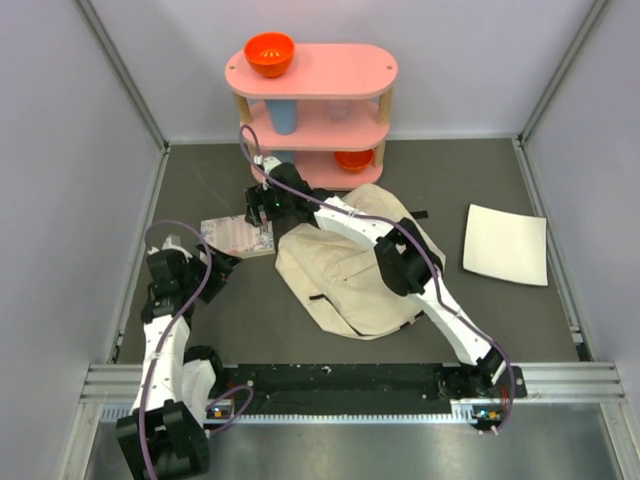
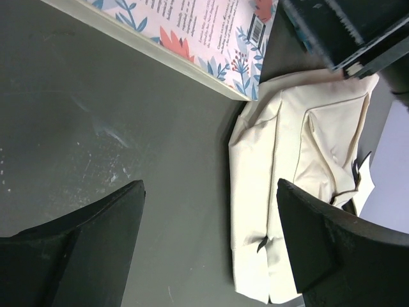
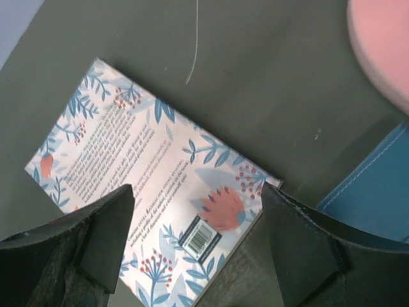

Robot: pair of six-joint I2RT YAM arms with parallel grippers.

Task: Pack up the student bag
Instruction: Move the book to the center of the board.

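Student bag (image 1: 340, 280) lies flat (long axis near-left to far-right).

book (image 1: 238, 237) left of bag (image 1: 345, 285) — perhaps touching, shelf (image 1: 330, 72) behind

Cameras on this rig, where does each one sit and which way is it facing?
Top external: above and behind the bases, looking down on the table; left arm and right arm show.
Left wrist: on the left arm, facing down at the student bag and a book corner; open left claw shows.
Right wrist: above the book, facing down; open right claw shows.
Shared: both wrist views show the book.
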